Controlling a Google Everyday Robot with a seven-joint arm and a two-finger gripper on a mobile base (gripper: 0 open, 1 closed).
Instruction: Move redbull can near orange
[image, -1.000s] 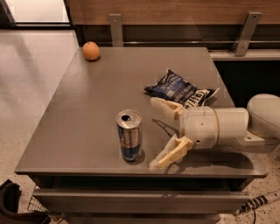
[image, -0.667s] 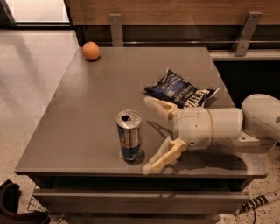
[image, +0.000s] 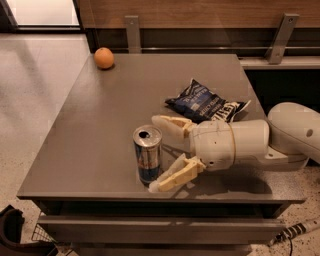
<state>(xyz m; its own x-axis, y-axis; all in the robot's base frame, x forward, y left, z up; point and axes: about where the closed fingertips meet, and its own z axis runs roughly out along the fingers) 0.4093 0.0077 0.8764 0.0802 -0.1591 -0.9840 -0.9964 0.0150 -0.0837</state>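
The redbull can (image: 148, 154) stands upright near the table's front edge, silver and blue with a red mark. The orange (image: 104, 58) sits at the far left corner of the table, well away from the can. My gripper (image: 156, 152) reaches in from the right and is open. One finger (image: 170, 124) is behind the can and the other (image: 172, 176) in front of it, right of the can's base. The can stands between the fingertips, and neither is clearly pressed against it.
A dark blue chip bag (image: 205, 103) lies right of centre, just behind my gripper. The grey table (image: 100, 130) ends close in front of the can. A wooden wall with metal brackets (image: 133, 33) runs behind the table. Floor lies to the left.
My gripper has moved left toward the can, so its open fingers now flank the can. The can, orange and bag have not moved.
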